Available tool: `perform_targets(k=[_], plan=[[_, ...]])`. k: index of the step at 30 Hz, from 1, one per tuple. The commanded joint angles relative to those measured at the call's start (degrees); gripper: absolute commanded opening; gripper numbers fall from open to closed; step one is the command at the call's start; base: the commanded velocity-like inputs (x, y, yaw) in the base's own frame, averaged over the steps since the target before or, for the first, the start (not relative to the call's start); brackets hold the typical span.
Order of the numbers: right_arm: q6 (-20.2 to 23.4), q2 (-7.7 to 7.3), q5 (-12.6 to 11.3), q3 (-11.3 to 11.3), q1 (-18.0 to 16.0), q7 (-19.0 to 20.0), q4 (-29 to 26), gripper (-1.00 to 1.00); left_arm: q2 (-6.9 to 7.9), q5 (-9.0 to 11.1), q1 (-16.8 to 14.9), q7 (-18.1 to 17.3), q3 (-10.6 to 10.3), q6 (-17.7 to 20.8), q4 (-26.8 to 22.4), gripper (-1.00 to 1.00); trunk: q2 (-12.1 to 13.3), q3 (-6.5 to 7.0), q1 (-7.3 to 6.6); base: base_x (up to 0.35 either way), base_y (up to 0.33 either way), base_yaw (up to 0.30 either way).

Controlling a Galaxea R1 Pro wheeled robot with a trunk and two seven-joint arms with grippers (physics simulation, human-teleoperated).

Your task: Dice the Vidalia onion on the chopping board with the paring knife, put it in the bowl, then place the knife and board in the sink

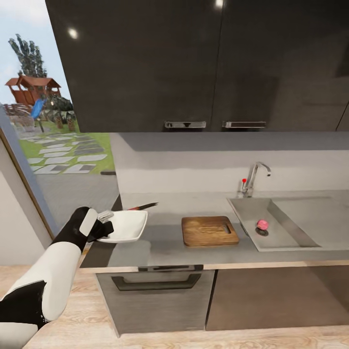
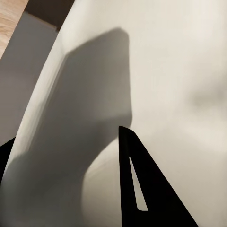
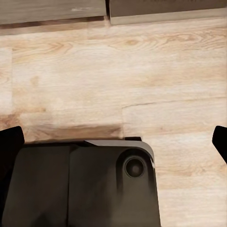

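The Vidalia onion (image 1: 262, 224), small and pinkish-red, lies in the grey sink (image 1: 286, 237) under the chrome tap. The brown chopping board (image 1: 209, 230) rests on the countertop (image 1: 165, 245) just left of the sink. The paring knife (image 1: 143, 206) lies behind the white square bowl (image 1: 127, 226), which is held up above the counter's left end, slightly tilted. My left gripper (image 1: 103, 224) holds the bowl's left rim; in the left wrist view one dark finger (image 2: 146, 189) lies over the bowl's white surface (image 2: 156, 71). My right gripper (image 3: 116, 135) hangs open over the wooden floor.
Dark wall cabinets (image 1: 194, 63) hang above the counter, with a drawer front (image 1: 155, 281) below it. A large window (image 1: 53, 121) onto a garden fills the left wall. The robot's dark base (image 3: 80, 184) lies under the right gripper.
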Motion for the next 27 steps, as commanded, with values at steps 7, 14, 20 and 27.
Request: perform_targets(k=[7, 14, 20, 27], plan=[[0.0, -0.02, -0.15, 0.19, 0.0, -0.35, -0.11, 1.0, -0.08, 0.7, -0.05, 0.49, 0.05, 0.14, 0.34, -1.0, -0.13, -0.54, 0.04, 0.0, 0.0, 0.0], [-0.01, -0.02, -0.15, 0.19, 0.0, -0.35, -0.08, 1.0, -0.07, 0.7, -0.05, 0.49, 0.05, 0.11, 0.36, -1.0, -0.13, -1.17, 0.04, 0.0, 0.0, 0.0], [-0.03, -0.02, -0.15, 0.19, 0.0, -0.34, -0.15, 1.0, -0.06, 0.69, -0.05, 0.49, 0.05, 0.07, 0.36, -1.0, -0.13, -1.71, 0.04, 0.0, 0.0, 0.0], [-0.03, -0.02, -0.15, 0.19, 0.0, -0.34, -0.15, 1.0, 0.0, 0.7, -0.05, 0.49, 0.05, 0.06, 0.36, -1.0, -0.13, -2.35, 0.04, 0.0, 0.0, 0.0]])
